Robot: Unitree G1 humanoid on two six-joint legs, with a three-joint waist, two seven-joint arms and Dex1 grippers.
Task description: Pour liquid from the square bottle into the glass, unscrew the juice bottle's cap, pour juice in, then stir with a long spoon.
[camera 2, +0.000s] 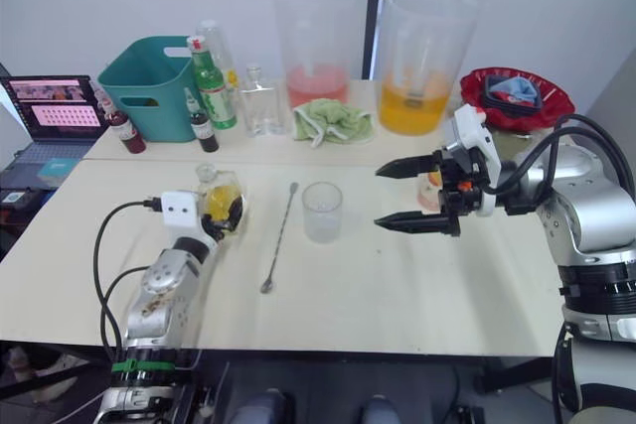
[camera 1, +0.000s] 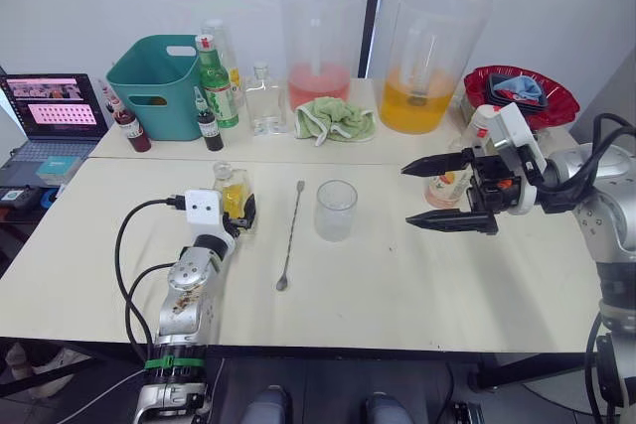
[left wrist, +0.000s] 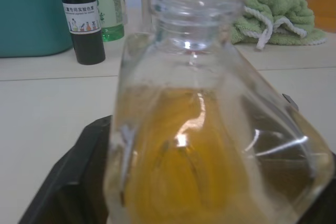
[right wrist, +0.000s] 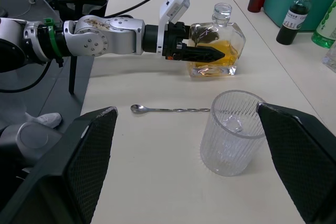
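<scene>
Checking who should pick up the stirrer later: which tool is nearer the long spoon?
Left. The left tool grips the square bottle right beside the long spoon; the right tool hangs open beyond the glass.

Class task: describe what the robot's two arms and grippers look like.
Both arms are silver metal with black cables. The left gripper has black fingers and a white camera box, and the left arm has a green band. The right gripper has long pointed black fingers and a white housing.

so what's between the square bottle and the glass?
The long spoon lies between the square bottle and the glass, seen in the left eye view.
</scene>
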